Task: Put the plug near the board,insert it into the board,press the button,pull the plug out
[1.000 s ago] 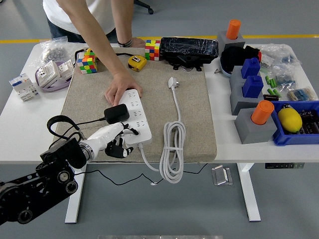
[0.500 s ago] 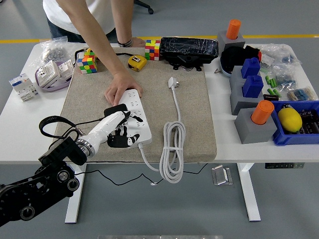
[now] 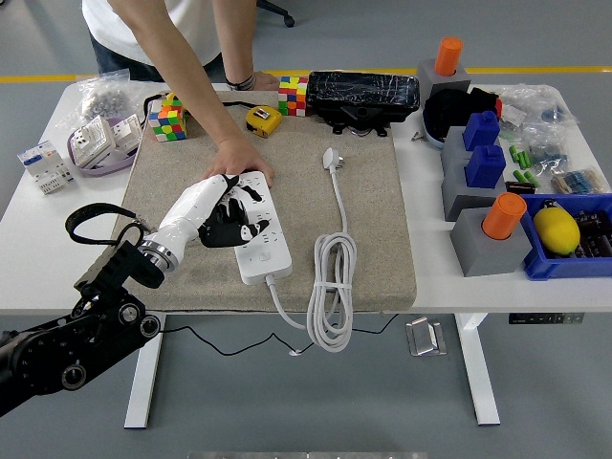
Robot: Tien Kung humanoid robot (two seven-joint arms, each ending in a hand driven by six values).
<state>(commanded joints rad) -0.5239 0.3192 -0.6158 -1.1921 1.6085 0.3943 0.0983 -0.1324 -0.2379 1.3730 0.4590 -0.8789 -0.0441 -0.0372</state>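
A little left of the mat's middle the left hand lies over the middle of the power strip, its fingers curled around the black plug, which looks seated in the strip or nearly so; I cannot tell how deep. To do this step well the hand should pull straight up, keep the plug square to the socket, and lean on the person's hand pinning the strip's far end. Half a second ago the hand sat nearer the mat's front edge, so it has travelled up along the strip. The strip's own white plug lies loose toward the mat's far edge
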